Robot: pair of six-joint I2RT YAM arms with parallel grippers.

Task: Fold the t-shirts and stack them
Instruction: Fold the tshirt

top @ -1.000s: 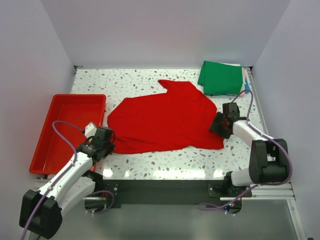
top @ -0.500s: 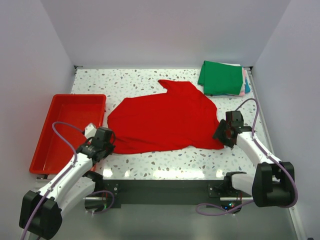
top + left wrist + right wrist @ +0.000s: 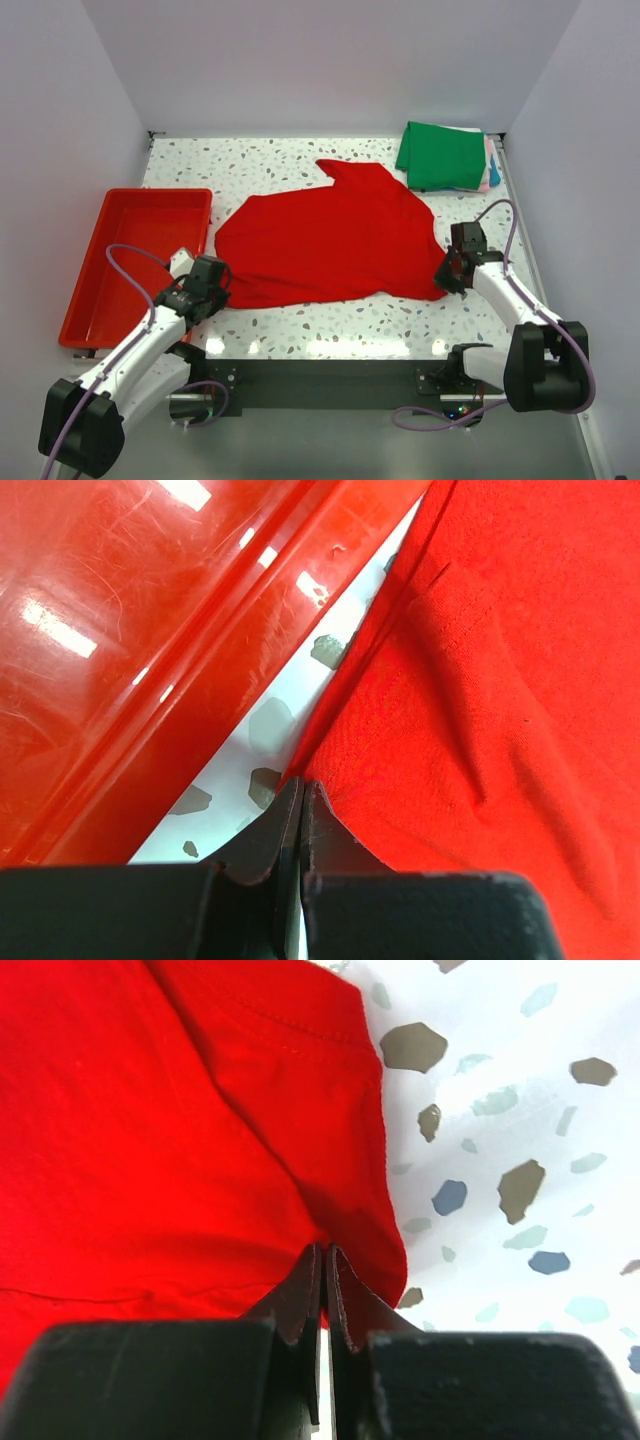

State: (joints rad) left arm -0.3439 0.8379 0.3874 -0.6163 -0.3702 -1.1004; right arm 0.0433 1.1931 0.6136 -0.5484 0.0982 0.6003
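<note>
Red t-shirt [image 3: 330, 240] is lying spread out mid-worktop [image 3: 340, 322], between the two hands. Left hand [image 3: 300, 792] is sitting at its near-left corner, fingers pressed together to a sliver and pinching the cloth edge just beside the tray [image 3: 130, 250]. A strip of speckled worktop is showing between cloth and tray wall. Right hand [image 3: 326, 1256] is sitting at the near-right corner, fingers likewise squeezed almost closed on the cloth, close to a stitched hem. Shirt is lying mostly flat, plain bright red, one sleeve poking toward the far side, with light wrinkles bunching at both pinched corners. Green t-shirt [image 3: 440, 155] is resting folded at the far-right corner, well apart from both hands, with pink and teal edges peeking out beneath it.
</note>
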